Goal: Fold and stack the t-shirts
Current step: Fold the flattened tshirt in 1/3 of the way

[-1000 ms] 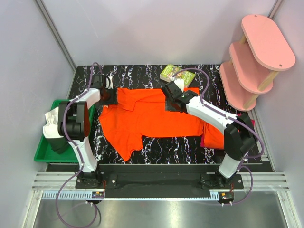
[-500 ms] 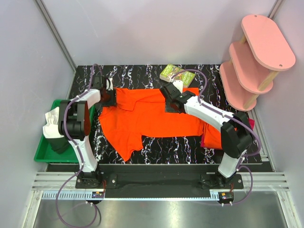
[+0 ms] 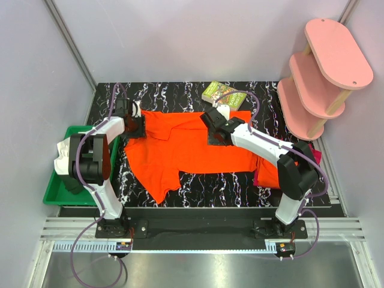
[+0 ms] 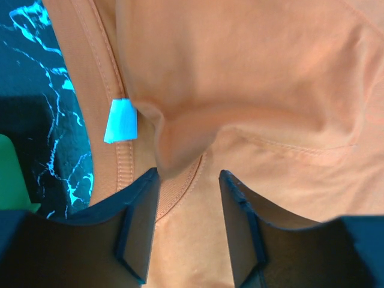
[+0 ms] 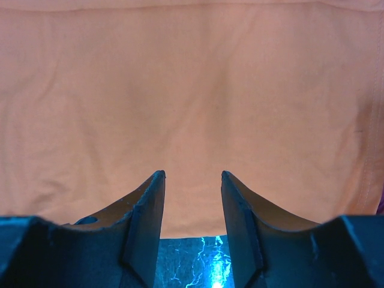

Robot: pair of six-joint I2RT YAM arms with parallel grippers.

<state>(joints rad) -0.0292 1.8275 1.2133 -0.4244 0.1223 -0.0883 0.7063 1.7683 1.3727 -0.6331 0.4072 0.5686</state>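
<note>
Reading from the left, I have the left pincer (image 4: 188, 174) down at the neckline of the orange shirt (image 3: 192, 150). Its fingers are parted, with a raised pucker of collar cloth between them just beside the pale blue tag (image 4: 120, 120). The shirt lies spread across the middle of the desk (image 3: 240, 186), one sleeve trailing toward the near edge.

Further right, the right pincer (image 5: 192, 175) is also partly open over flat cloth close to the hem, gripping nothing. A folded orange piece (image 3: 269, 171) sits under the right arm near the desk's right side.

My worry is an uneven grab. If the left closes on the collar rib alone, or the right catches only the top layer, the shirt would likely twist when lifted and the fold come out crooked. The trailing sleeve could also drag and bunch. The book (image 3: 223, 95) sits just beyond the far edge of the cloth, so a wide swing might knock it.
</note>
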